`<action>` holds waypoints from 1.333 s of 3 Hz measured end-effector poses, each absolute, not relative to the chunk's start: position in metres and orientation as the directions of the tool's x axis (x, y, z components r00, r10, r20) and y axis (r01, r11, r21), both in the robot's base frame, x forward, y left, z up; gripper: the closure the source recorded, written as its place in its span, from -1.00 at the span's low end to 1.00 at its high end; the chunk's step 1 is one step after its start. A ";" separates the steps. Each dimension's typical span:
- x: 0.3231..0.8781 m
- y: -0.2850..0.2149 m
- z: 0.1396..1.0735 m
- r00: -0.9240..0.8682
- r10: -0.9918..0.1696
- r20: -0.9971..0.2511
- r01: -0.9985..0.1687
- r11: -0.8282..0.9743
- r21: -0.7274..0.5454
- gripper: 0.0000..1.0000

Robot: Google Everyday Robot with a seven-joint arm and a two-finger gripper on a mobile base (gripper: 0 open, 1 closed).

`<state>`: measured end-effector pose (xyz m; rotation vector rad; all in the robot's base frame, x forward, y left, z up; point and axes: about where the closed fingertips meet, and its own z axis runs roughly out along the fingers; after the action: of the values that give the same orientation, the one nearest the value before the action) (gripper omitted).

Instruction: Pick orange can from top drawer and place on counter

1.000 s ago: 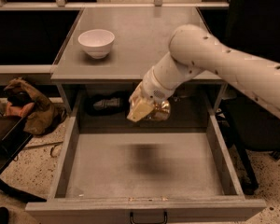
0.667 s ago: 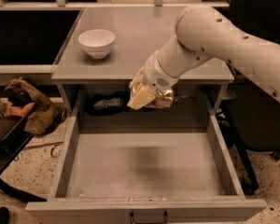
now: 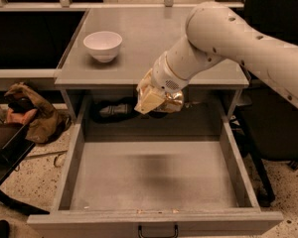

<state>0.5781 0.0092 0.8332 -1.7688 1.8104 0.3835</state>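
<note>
Camera view shows the gripper [image 3: 158, 99] closed around the can [image 3: 174, 101], held in the air just below the counter's [image 3: 154, 38] front edge, near its middle, above the back of the open drawer [image 3: 154, 177]. The white arm [image 3: 228, 38] reaches in from the right over the counter's front right corner. A white bowl [image 3: 103, 45] sits near the counter's front left corner.

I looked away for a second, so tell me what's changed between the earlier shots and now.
The gripper, shut on the orange can, has lifted a little, from over the back of the top drawer up to the front edge of the counter. The arm rose with it. Nothing was newly grasped or let go. The white bowl and the open drawer stayed put.
</note>
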 end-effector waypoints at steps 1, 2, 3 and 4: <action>0.608 0.013 0.860 0.086 -0.823 -0.562 -0.957 0.088 -0.275 1.00; 0.645 0.018 0.891 0.135 -0.838 -0.529 -0.920 0.092 -0.380 1.00; 0.678 0.021 0.899 0.146 -0.853 -0.501 -0.890 0.108 -0.443 1.00; 0.704 0.015 0.885 0.094 -0.845 -0.526 -0.889 0.166 -0.426 1.00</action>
<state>0.7040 0.0149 0.8849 -1.6614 1.7312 0.0780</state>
